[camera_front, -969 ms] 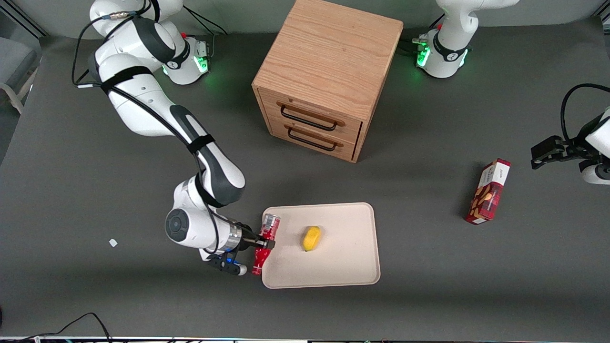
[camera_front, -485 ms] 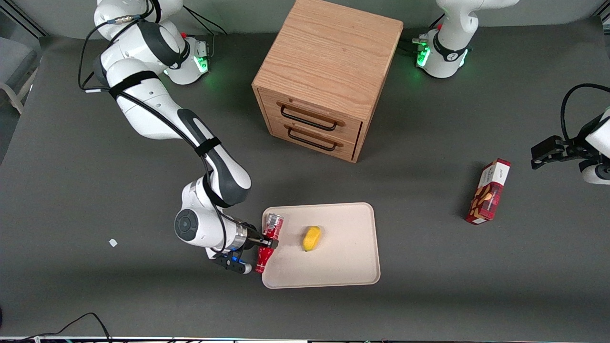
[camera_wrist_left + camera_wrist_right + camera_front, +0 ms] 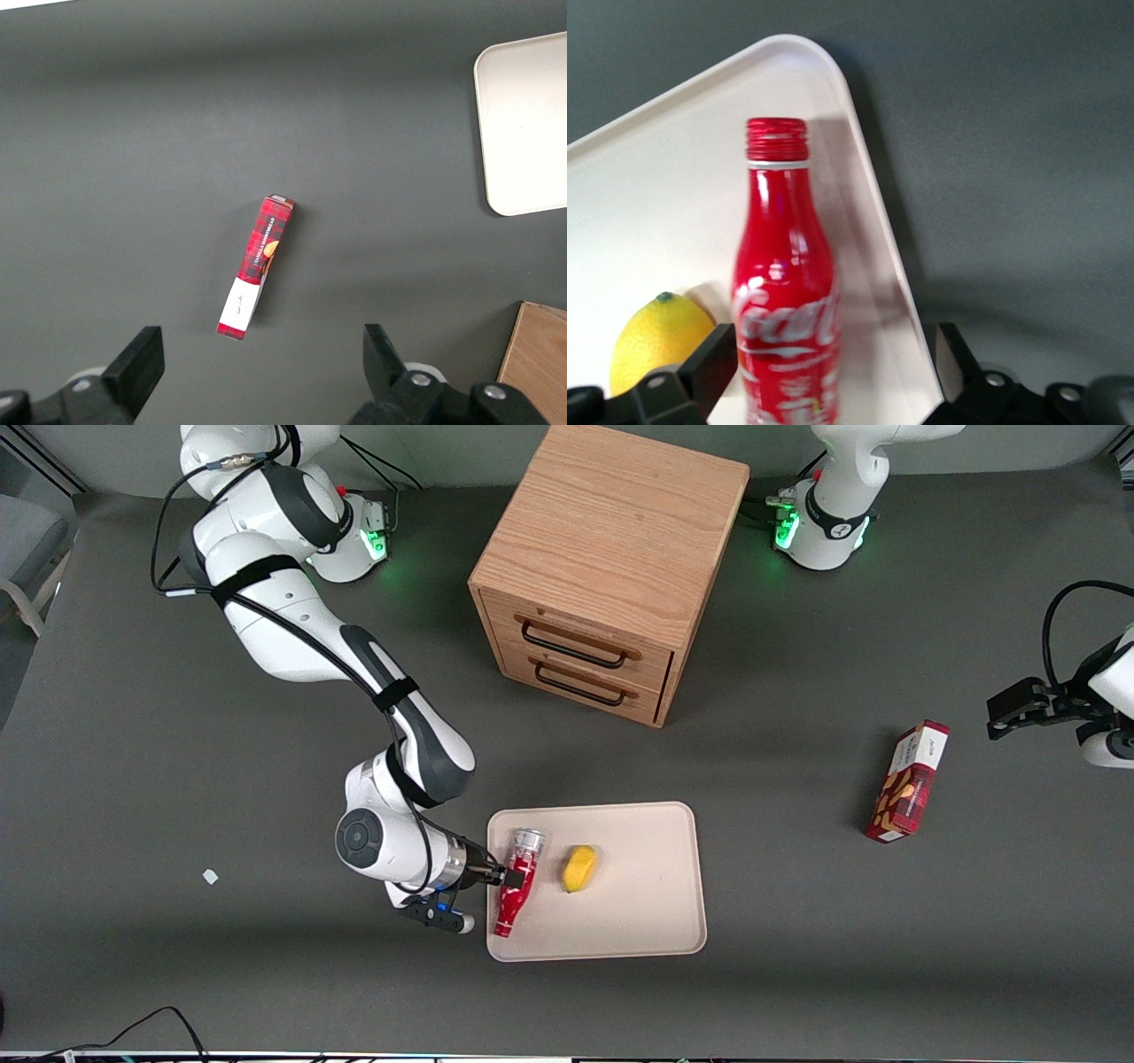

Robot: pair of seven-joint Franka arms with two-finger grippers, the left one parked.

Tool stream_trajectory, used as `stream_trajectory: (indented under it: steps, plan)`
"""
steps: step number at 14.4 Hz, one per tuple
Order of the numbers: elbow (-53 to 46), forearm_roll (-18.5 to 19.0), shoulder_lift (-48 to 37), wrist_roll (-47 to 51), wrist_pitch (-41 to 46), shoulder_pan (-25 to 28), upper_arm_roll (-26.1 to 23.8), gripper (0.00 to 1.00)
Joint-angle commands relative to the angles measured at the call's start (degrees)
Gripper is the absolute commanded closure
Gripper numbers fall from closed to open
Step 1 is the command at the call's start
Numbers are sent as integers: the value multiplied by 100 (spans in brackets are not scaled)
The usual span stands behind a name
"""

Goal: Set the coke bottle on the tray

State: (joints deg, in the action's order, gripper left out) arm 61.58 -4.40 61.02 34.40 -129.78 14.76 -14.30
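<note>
The coke bottle (image 3: 517, 882), red with white script, lies on the beige tray (image 3: 638, 903) near the tray's edge toward the working arm. Its silver base is farther from the front camera and its red cap is nearer. My right gripper (image 3: 511, 878) reaches down over that tray edge and is open. Its fingers stand wide on either side of the bottle's body (image 3: 787, 310), with a clear gap on one side. The right wrist view shows the bottle over the tray floor (image 3: 664, 195), close to the rim.
A yellow lemon (image 3: 580, 868) lies on the tray beside the bottle. A wooden two-drawer cabinet (image 3: 611, 567) stands farther from the front camera. A red snack box (image 3: 908, 781) lies toward the parked arm's end. A small white scrap (image 3: 210, 876) lies on the table.
The gripper lowered the bottle onto the tray near its edge and has opened. The bottle now rests on the tray.
</note>
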Motion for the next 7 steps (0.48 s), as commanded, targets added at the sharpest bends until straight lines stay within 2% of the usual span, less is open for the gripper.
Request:
stream_trajectory:
  steps: [1, 2, 4, 7]
  plan:
    - [-128, 141, 7, 181, 6, 89, 85, 0]
    - [-128, 158, -72, 181, 23, 71, 94, 0]
    - [12, 421, -439, 181, 276, -8, 77, 0]
    - [30, 764, -1247, 102, 1426, -236, 42, 0]
